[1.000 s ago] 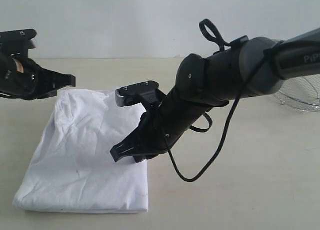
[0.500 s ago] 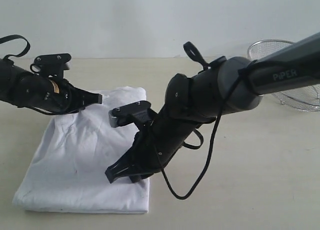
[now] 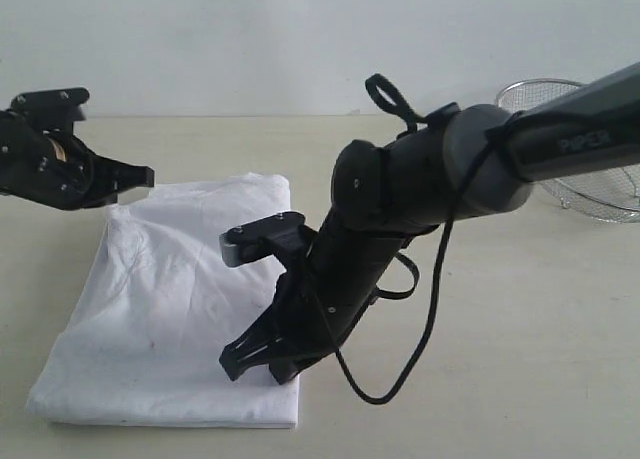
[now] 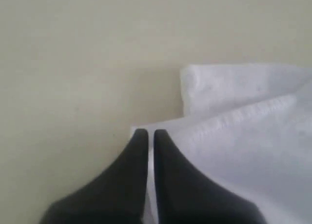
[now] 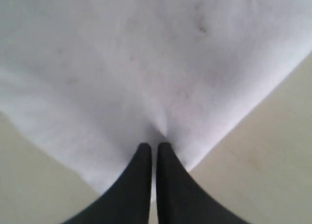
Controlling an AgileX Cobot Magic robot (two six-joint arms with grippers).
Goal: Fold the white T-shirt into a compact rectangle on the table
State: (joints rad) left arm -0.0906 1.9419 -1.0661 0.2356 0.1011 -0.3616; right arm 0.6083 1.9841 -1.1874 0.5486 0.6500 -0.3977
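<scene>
The white T-shirt [image 3: 165, 309] lies folded into a rough rectangle on the table [image 3: 500, 369], plain side up and wrinkled. My left gripper [image 3: 148, 176] is shut and hovers at the shirt's far left corner; in the left wrist view its tips [image 4: 147, 133] sit just over the hemmed corner of the T-shirt [image 4: 243, 136]. My right gripper [image 3: 232, 364] is shut, with its tips down on the cloth near the front right corner. In the right wrist view, the gripper's tips [image 5: 153, 147] meet a small pucker in the T-shirt [image 5: 146, 63].
A round wire-mesh basket [image 3: 600, 194] stands at the back right, behind the right arm. The right arm's black cable loops [image 3: 400, 374] hang low over the table beside the shirt. Bare beige table [image 5: 263, 151] lies right of the shirt.
The left gripper reached in over the shirt's far edge, then drew back to the left corner. The right gripper slid down toward the shirt's front edge, staying shut.
</scene>
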